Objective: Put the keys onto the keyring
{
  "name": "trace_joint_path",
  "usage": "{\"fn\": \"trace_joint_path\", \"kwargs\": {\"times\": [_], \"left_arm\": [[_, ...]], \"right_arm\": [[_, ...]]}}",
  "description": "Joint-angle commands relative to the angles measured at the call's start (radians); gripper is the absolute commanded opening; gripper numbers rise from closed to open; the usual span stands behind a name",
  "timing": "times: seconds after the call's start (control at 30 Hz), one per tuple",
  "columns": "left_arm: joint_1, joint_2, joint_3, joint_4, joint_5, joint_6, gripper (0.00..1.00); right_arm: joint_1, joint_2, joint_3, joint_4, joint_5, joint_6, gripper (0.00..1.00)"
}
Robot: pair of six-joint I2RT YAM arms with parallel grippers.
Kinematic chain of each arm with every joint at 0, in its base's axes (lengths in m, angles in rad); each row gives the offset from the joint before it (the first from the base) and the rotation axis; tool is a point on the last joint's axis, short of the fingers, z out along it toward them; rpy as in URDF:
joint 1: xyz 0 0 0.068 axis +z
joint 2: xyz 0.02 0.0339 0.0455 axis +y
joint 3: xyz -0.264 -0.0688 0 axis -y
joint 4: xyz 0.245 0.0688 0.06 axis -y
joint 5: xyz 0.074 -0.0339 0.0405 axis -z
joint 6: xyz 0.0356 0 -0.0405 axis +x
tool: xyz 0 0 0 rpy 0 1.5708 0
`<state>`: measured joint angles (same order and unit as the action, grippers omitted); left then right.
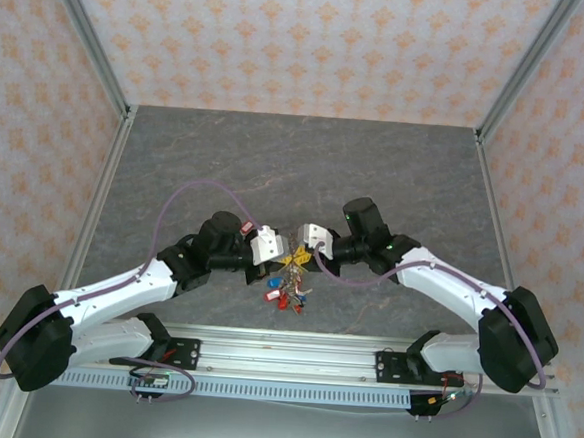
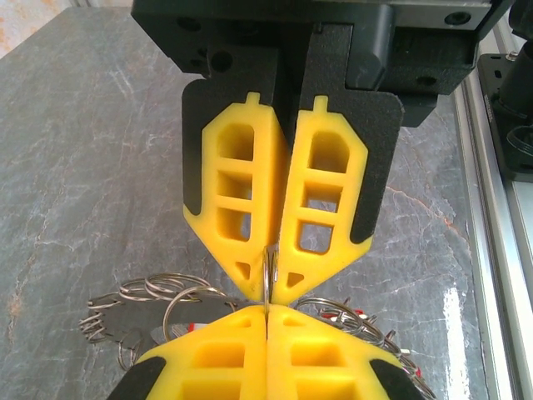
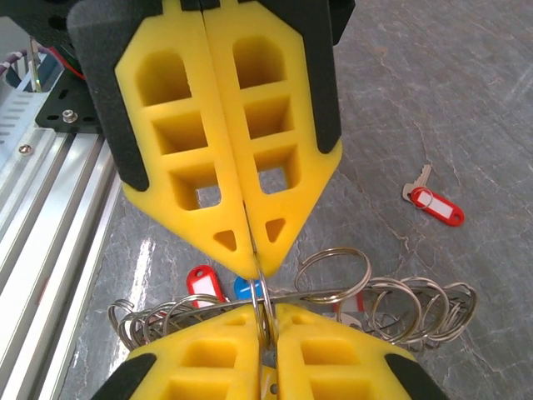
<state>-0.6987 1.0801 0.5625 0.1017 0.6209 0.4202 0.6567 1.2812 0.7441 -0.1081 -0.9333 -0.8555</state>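
Where the two arms meet tip to tip above the middle of the worktop, the left gripper (image 3: 254, 271) and the right gripper (image 2: 268, 287) both bear on one wire split ring (image 2: 268, 271). The left jaws are pressed fully together, with the ring's wire pinched at their tips. The right jaws stand all but together, with the same wire running into the thin slit between them. The ring stands on edge between the two pairs of yellow fingers.

Just below the tips sits the keyring (image 2: 133, 321), a dark flat piece fringed with many more wire loops that fan out to either side. The keys (image 1: 287, 287) hang and lie in a bunch under the grippers, towards the near edge, their tags mostly red with a blue one (image 3: 246, 288) among them. One red-tagged key (image 3: 435, 206) lies flat on the worktop by itself, apart from the bunch.
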Motion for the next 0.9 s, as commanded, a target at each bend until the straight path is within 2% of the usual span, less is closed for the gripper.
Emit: {"fn": "trace_joint_path", "kwargs": {"times": [0.0, 0.13, 0.23, 0.37, 0.5, 0.87], "left_arm": [[0.001, -0.017, -0.010, 0.067, 0.004, -0.015, 0.00], [0.002, -0.017, -0.010, 0.064, 0.001, -0.013, 0.00], [0.001, -0.010, -0.006, 0.060, 0.001, -0.013, 0.00], [0.001, 0.004, 0.006, 0.042, 0.018, -0.007, 0.01], [0.001, 0.025, 0.018, 0.025, 0.047, 0.000, 0.14], [0.001, 0.055, 0.030, 0.077, 0.059, -0.016, 0.15]], "right_arm": [[0.004, -0.035, -0.023, 0.061, 0.016, 0.020, 0.11], [0.001, -0.042, -0.027, 0.074, 0.021, 0.027, 0.07], [-0.002, -0.039, -0.023, 0.077, 0.012, 0.037, 0.00], [-0.005, -0.035, -0.018, 0.079, -0.003, 0.042, 0.00], [-0.009, -0.035, -0.015, 0.088, -0.030, 0.054, 0.00], [-0.011, -0.036, -0.009, 0.087, -0.058, 0.075, 0.00]]}}
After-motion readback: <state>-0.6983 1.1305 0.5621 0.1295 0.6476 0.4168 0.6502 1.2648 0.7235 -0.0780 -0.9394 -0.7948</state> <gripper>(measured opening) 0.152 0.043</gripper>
